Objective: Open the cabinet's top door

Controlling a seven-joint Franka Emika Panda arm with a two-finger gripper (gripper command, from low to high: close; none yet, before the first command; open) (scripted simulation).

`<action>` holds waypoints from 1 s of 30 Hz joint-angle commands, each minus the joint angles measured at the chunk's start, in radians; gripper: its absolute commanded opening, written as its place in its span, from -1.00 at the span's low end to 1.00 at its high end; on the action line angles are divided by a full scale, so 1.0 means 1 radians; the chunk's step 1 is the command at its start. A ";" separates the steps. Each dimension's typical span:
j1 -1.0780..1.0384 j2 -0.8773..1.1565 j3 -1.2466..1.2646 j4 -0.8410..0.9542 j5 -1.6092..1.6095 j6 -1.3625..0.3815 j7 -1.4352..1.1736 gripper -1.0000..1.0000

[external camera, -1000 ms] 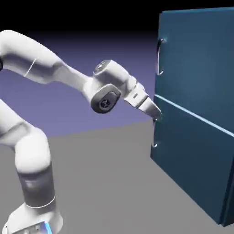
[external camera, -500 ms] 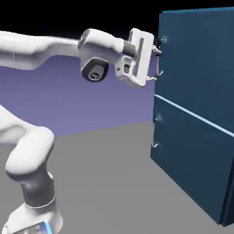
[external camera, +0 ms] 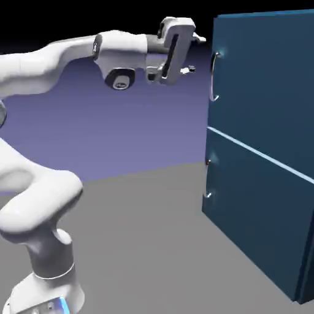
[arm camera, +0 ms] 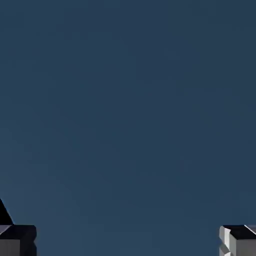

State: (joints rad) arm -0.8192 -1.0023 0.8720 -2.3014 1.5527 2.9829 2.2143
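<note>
The cabinet [external camera: 264,184] is a tall dark teal-blue box at the exterior view's right. A thin pale seam splits its front into two panels. The top door [external camera: 264,80] is shut flat, and its long curved silver handle [external camera: 213,76] runs down its left edge. My gripper [external camera: 196,54] hangs level with the upper end of that handle, a short way to its left, not touching it. It is open with nothing between its fingers. In the hand view, flat teal panel [arm camera: 128,110] fills the picture, and both fingertips [arm camera: 18,240] stand far apart at the bottom corners.
The lower door [external camera: 257,227] carries a shorter silver handle [external camera: 208,178] at its left edge. My white arm stretches across from the exterior view's left at the height of the cabinet's top. Grey floor [external camera: 147,245] lies in front of the cabinet.
The hand rose from the seam between the doors to the top door's handle, then drew up and slightly left, away from it. The jaws stayed open.
</note>
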 commanded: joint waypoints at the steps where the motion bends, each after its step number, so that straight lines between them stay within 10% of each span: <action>1: -0.023 -0.012 0.024 0.014 0.044 -0.002 0.041 0.00; 21: -0.506 -0.171 0.416 0.343 0.655 -0.047 0.608 0.00; 22: -0.506 -0.171 0.416 0.343 0.655 -0.047 0.608 -1.00; 30: -0.290 -0.228 0.255 0.089 0.758 -0.253 0.459 -1.00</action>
State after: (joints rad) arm -1.1096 -1.2304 1.1272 -2.2121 2.3113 2.7311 2.6731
